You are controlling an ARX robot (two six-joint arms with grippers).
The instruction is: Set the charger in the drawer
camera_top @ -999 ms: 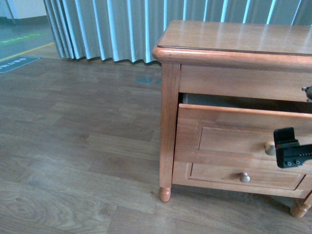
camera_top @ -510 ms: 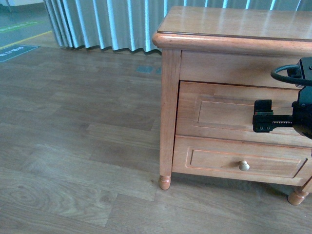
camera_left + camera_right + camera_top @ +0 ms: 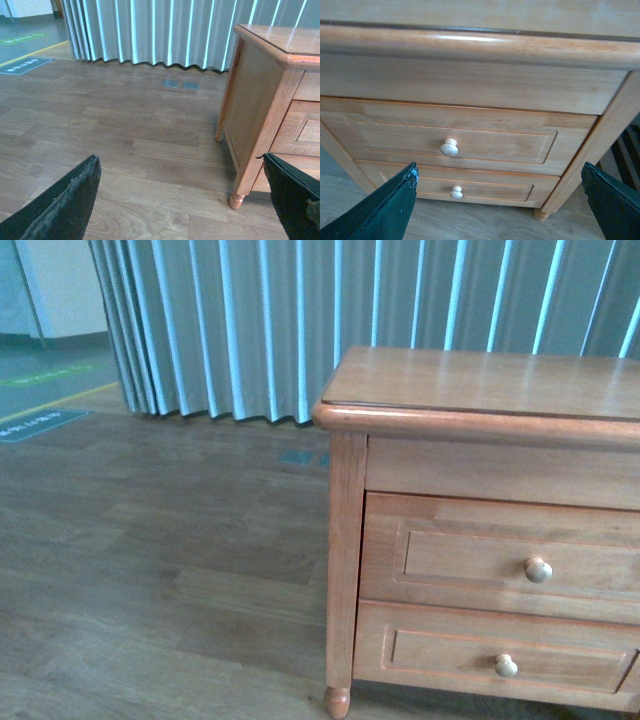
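The drawer [image 3: 465,555] is the upper one of the honey-brown cabinet and stands pushed in flush, its round pale knob [image 3: 538,569] bare. The right wrist view faces it head-on: drawer [image 3: 495,142], knob [image 3: 449,147]. My right gripper [image 3: 499,170] hangs open a short way in front of the cabinet, nothing between its fingers. My left gripper [image 3: 180,162] is open over the floor beside the cabinet's left side, holding nothing. The charger is out of view. Neither arm shows in the front view.
A shallower lower drawer [image 3: 450,655] with a similar knob [image 3: 507,666] sits shut below. The cabinet top [image 3: 480,380] is bare. The cabinet's front leg [image 3: 236,200] stands on the wooden floor [image 3: 150,560]. A grey-blue curtain [image 3: 300,330] hangs behind.
One second ago the drawer stood part open with my right gripper at its knob. It was then pushed shut, and the gripper has drawn back out of the front view.
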